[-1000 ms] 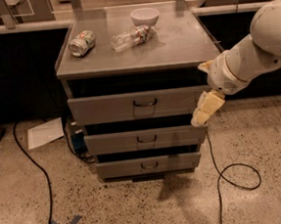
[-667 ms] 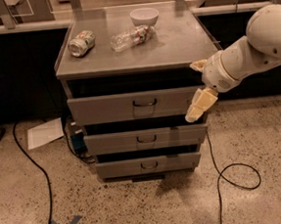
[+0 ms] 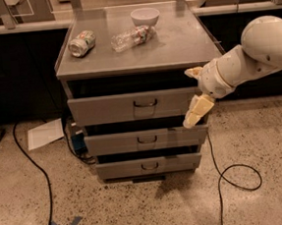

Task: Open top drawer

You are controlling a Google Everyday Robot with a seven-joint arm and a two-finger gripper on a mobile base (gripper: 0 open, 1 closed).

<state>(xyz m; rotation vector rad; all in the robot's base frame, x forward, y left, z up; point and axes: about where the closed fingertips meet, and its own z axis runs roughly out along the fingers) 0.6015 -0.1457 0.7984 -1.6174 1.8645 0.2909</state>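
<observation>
The top drawer [image 3: 106,109] is the widest of three grey metal drawers in a cabinet, with a small dark wire handle [image 3: 145,103] at its centre. A dark gap shows above its front. My gripper [image 3: 194,93] is at the right end of the top drawer's front, well to the right of the handle and not on it. Its cream fingers [image 3: 194,112] are spread apart, one high and one low, with nothing between them. The white arm [image 3: 254,55] comes in from the right.
On the cabinet top [image 3: 184,44] lie a crushed can [image 3: 81,43], a plastic bottle [image 3: 132,37] and a white bowl [image 3: 145,16]. Two narrower drawers [image 3: 146,140] sit below. Cables [image 3: 235,175] trail on the floor at left and right; a paper sheet [image 3: 44,134] lies left.
My gripper has moved a little to the left, closer to the right end of the top drawer's front. The drawers have not moved.
</observation>
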